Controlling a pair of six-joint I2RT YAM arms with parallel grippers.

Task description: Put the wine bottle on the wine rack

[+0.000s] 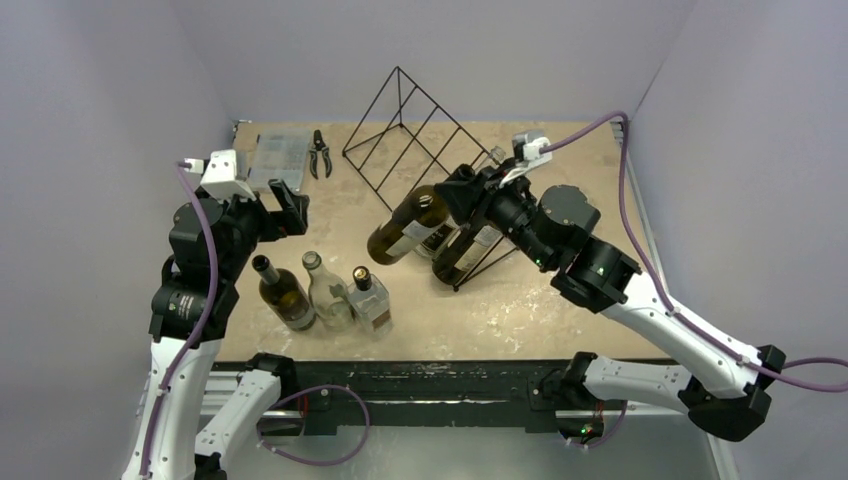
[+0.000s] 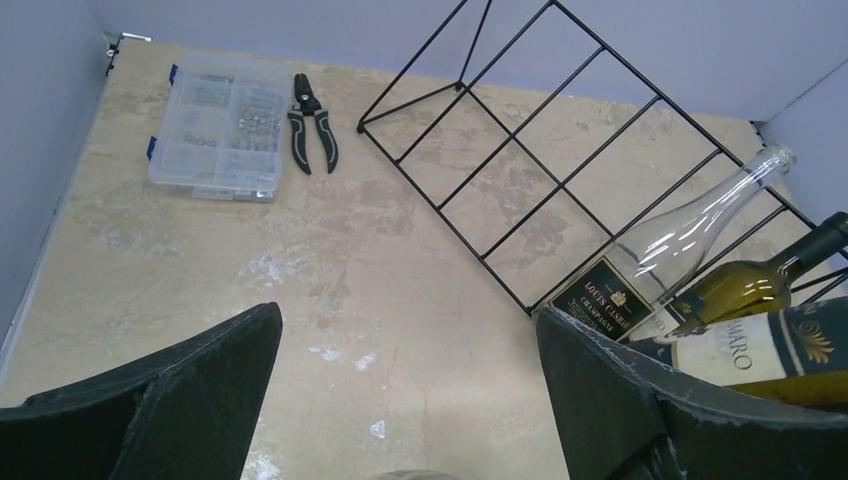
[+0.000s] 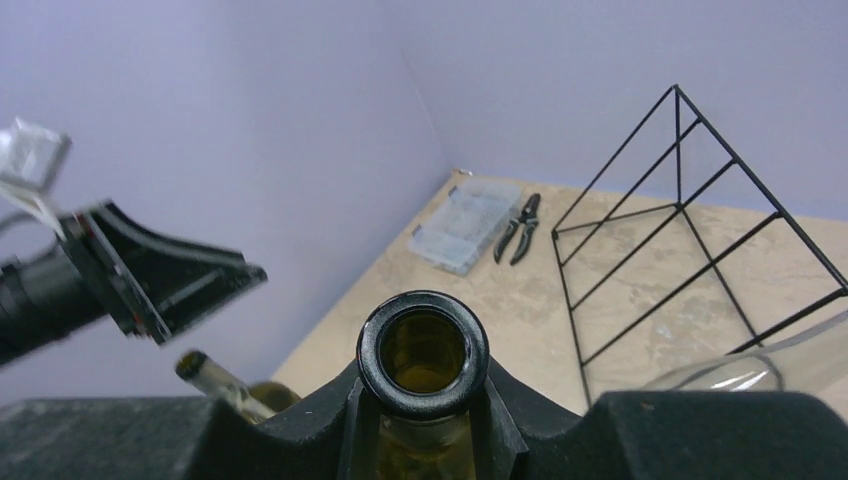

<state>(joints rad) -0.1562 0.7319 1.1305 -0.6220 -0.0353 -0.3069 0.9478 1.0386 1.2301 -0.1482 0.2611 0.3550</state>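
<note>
Your right hand (image 3: 424, 415) holds the bottle (image 3: 423, 350), mouth seen only up close; your left hand (image 2: 408, 340) is wide.

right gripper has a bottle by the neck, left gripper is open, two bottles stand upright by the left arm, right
No, three bottles stand there, not two: a dark one, a clear one and a short one, per the top external view. The right gripper does have a bottle by the neck, and the left gripper is open.
</note>
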